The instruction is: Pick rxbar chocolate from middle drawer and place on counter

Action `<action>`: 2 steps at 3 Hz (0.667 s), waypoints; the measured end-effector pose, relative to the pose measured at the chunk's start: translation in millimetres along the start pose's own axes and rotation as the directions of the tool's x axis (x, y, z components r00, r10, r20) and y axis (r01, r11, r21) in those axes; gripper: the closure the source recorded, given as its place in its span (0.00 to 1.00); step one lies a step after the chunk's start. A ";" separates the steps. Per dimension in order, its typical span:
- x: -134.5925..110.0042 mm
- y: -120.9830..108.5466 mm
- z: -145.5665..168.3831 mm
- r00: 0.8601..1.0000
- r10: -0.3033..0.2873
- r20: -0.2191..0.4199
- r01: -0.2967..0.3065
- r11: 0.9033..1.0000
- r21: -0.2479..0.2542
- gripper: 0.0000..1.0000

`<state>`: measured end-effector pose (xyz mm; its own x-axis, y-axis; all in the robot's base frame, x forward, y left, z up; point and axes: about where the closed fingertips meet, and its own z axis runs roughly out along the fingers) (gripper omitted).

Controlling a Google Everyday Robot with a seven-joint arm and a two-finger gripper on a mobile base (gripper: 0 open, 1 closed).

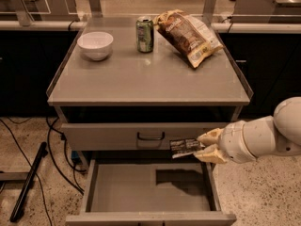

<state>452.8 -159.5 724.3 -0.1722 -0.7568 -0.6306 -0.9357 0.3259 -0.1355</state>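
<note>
My gripper [203,146] is shut on the rxbar chocolate [183,147], a small flat black bar with white print. It holds the bar in the air above the open middle drawer [141,192], in front of the closed drawer front above. The drawer's grey floor is bare apart from my arm's shadow. The white arm comes in from the right. The counter [141,76] is the flat grey cabinet top above.
On the counter stand a white bowl [95,44], a green can [145,34] and a large brown-and-yellow chip bag [188,36]. The upper drawer front has a black bow handle [150,136]. Cables and a dark bar [28,182] lie on the floor at left.
</note>
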 end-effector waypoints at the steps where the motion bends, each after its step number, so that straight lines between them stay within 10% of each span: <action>1: 0.0 0.0 0.0 1.000 0.000 0.000 0.000 1.000 0.000 1.00; 2: -21.5 -7.9 -11.3 1.000 -0.011 -0.015 0.011 1.000 0.005 1.00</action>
<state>460.4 -152.2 747.5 -0.1670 -0.7688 -0.6173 -0.9358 0.3207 -0.1463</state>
